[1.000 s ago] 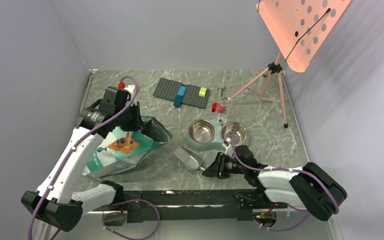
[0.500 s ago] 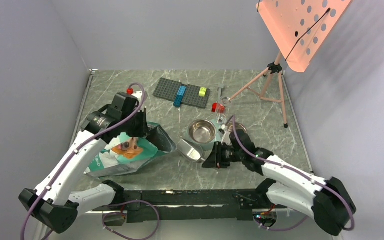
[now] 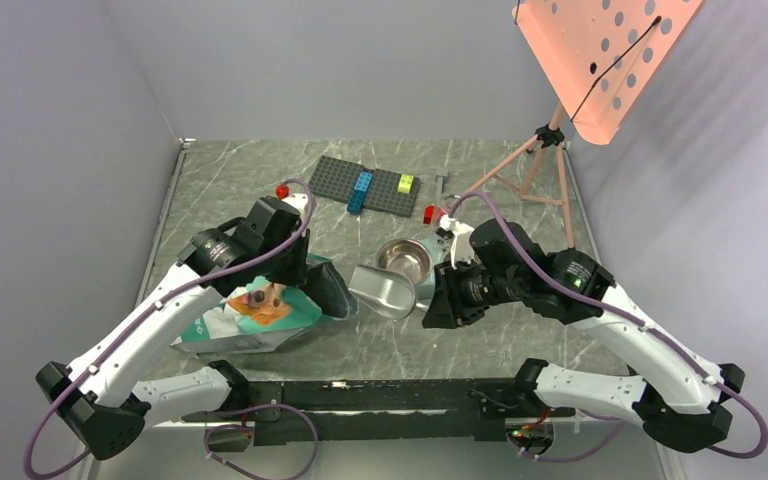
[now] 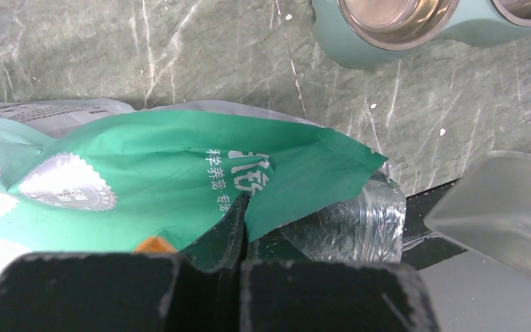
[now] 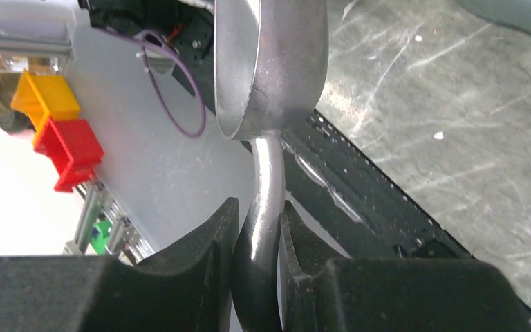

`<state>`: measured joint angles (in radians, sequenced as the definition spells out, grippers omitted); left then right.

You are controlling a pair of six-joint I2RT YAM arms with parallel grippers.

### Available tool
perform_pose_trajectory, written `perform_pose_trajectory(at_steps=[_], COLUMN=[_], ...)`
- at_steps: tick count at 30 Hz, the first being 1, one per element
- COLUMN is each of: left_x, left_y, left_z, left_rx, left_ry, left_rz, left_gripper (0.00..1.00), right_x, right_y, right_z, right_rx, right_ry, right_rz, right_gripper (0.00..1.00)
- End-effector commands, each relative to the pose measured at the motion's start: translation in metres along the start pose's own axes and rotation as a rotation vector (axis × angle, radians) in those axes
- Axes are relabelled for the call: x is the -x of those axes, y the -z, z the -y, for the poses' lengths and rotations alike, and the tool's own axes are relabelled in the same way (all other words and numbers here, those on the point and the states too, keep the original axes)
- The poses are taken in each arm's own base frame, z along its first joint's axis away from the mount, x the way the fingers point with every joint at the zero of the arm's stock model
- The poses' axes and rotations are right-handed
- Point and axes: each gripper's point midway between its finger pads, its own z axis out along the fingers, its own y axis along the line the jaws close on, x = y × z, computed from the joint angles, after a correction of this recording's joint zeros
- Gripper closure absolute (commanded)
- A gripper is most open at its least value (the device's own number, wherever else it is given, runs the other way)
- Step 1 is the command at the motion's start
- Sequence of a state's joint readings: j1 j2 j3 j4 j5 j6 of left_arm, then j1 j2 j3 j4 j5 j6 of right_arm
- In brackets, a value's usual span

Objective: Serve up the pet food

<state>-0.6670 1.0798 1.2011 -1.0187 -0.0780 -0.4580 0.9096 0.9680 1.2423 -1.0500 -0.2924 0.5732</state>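
The teal-and-white pouch (image 3: 245,312) with the dog print lies on the left of the table, its mouth toward the middle. My left gripper (image 3: 305,272) is shut on the pouch's upper mouth edge (image 4: 243,207). The pet food is hidden; no kibble shows. My right gripper (image 3: 438,305) is shut on the handle (image 5: 265,181) of the shiny metal scoop (image 3: 385,290). It holds the scoop in the air, its open end toward the pouch mouth. The scoop also shows in the left wrist view (image 4: 505,214). The grey-green twin bowl dish (image 3: 372,270) stands behind the scoop, its right bowl hidden by my right arm.
A grey baseplate (image 3: 332,178) with blue and yellow bricks lies at the back. A red brick (image 3: 282,190) and another red piece (image 3: 429,213) lie near it. A pink tripod stand (image 3: 543,160) with a perforated board (image 3: 600,50) is at the back right.
My right gripper has lifted the scoop off the table. My left gripper has moved right and nearer with the pouch edge.
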Motion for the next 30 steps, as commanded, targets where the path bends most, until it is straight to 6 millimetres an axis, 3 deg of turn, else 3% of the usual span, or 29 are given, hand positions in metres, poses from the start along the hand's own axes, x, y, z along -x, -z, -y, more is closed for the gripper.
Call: perform_pose_trajectory(at_steps=[1,5,8,16,26,30], left_x=[0.050,0.052,0.052,0.052,0.071,0.066], left_y=[0.017,0.020,0.021,0.027,0.042,0.041], left_z=[0.033,0.044,0.047,0.072,0.093,0.093], left_rx=[-0.121,-0.161,-0.165,-0.271,-0.413,-0.426], left_ry=[0.009,-0.018,-0.030,-0.058,0.043,0.069], left_rz=[0.159,0.153,0.145,0.154,0.310,0.310], left_gripper=[1.00,1.00,1.00,1.00,1.00,1.00], right_x=[-0.016,-0.014,0.005,0.051,0.040,0.058], right_y=[0.023,0.010,-0.003,-0.049,-0.099,-0.135], right_z=[-0.009,-0.014,-0.023,-0.025,-0.017,-0.016], right_rx=[-0.006,0.011,0.025,-0.061,-0.025,-0.022], right_ry=[0.062,0.090,0.101,0.104,0.116,0.144], right_rz=[-0.066,-0.099,-0.069,-0.053,-0.208,-0.227], right_gripper=[1.00,1.00,1.00,1.00,1.00,1.00])
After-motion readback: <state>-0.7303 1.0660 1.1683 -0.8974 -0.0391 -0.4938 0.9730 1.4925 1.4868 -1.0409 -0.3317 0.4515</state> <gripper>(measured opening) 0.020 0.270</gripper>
